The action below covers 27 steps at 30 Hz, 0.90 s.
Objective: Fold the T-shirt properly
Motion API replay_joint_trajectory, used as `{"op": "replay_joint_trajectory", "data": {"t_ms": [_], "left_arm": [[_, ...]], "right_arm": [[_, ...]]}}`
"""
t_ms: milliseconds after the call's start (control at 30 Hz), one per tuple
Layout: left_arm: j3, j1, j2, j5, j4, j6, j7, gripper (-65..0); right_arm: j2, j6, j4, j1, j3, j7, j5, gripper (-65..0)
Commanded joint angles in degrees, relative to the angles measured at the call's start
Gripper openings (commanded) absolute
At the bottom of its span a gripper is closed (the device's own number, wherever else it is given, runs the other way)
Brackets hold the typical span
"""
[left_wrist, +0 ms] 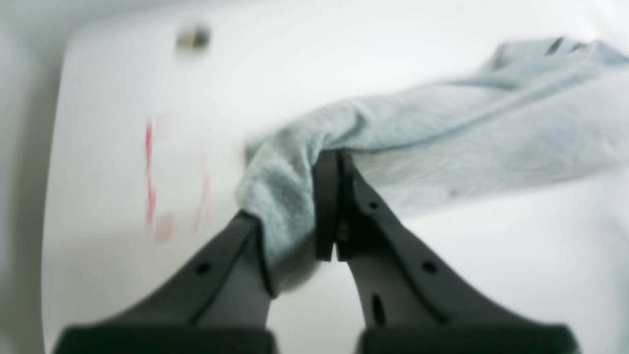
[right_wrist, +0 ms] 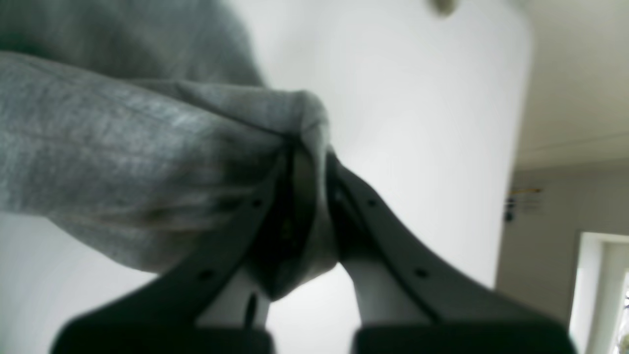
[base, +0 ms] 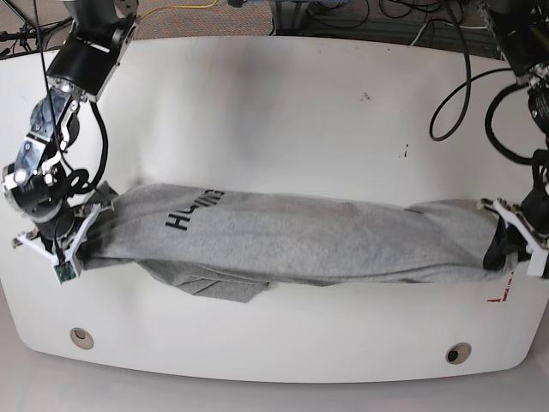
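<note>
Right claw (base: 75, 236) is clamped on 1 end of the light heather-grey cotton T-shirt with black block lettering (base: 292, 236), which is stretched in a long band across the white desk (base: 274, 112). Left claw (base: 497, 245) is clamped on the opposite end, beside red marks (base: 500, 296).

Right wrist cam is pretty blurry, but the right gripper (right_wrist: 307, 196) clearly has its black jaws pinched tight on a bunched fold of the T-shirt (right_wrist: 123, 162). The grey heathered fabric stretches off to the left edge, wrinkled. The white table (right_wrist: 417, 123) fills the background, with a bit of room beyond it.
</note>
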Motion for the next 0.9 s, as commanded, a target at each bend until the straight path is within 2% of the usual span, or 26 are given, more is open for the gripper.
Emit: {"op": "replay_joint_trajectory", "data": {"t_ms": [0, 300, 567, 867], "left_arm": [[0.6, -5.3, -1.2, -0.9, 0.8, 0.1, -2.0, -65.0], [6.2, -21.1, -1.1, 3.5, -3.2, 0.1, -2.0, -65.0], [8.6, -34.8, -1.1, 4.2, -7.0, 0.1, -2.0, -65.0], [12.5, -45.8, -1.1, 4.2, -8.4, 0.1, -2.0, -65.0]], "right_arm": [[2.4, -0.3, -1.7, 6.7, -2.0, 0.9, 0.1, -65.0], [6.6, -0.3, -9.0, 21.8, -7.5, 0.9, 0.1, -65.0], [10.9, -0.3, -13.1, 35.0, -14.4, 0.2, 0.1, -65.0], [12.6, -0.3, -14.5, 48.5, -20.5, -2.2, 0.1, -65.0]]}}
